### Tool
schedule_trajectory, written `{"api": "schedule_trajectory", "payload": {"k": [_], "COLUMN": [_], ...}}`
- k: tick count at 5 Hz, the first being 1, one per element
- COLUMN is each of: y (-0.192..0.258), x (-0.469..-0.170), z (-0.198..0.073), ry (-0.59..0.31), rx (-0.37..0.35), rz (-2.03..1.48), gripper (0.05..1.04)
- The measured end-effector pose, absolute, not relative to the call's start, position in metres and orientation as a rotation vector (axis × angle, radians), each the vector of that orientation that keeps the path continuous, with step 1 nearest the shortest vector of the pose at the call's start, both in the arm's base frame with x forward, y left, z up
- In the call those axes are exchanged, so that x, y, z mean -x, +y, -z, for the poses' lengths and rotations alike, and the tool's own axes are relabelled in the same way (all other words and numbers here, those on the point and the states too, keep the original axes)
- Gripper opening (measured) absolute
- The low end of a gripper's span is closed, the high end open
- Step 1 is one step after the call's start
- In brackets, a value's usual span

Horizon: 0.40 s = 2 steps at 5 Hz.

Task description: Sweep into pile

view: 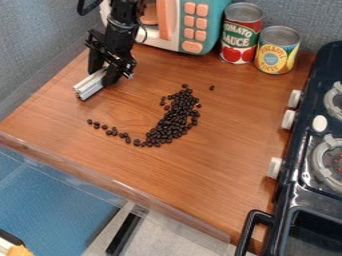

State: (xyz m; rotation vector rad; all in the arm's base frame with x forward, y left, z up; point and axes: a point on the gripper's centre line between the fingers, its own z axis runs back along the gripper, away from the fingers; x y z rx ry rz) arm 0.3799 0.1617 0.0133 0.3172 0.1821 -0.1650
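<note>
Dark beans (175,118) lie on the wooden counter in a dense elongated heap near its middle. A thin curved trail of them runs off to the left, and one bean sits apart at the upper right. At the upper left of the counter is the black gripper (107,72), shut on a pale grey bar-like sweeping tool (91,84). The tool is low over the counter or touching it, left of the heap and above the trail's left end, apart from the beans.
A toy microwave (199,25) stands at the back, with a tomato sauce can (240,34) and a pineapple can (277,50) to its right. The toy stove (294,165) borders the counter's right side. The counter's front edge (120,187) has a clear raised strip.
</note>
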Motion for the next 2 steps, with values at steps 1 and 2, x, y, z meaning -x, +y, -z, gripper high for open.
{"api": "schedule_trajectory", "payload": {"k": [1,2], "y": [0.1668,0.1733], "x": [-0.3755,-0.3658], "z": [-0.014,-0.0168], "ry": [0.174,0.185], "rx": [-0.285,-0.256], "rz": [0.161,0.156], "gripper": [0.967,1.001]}}
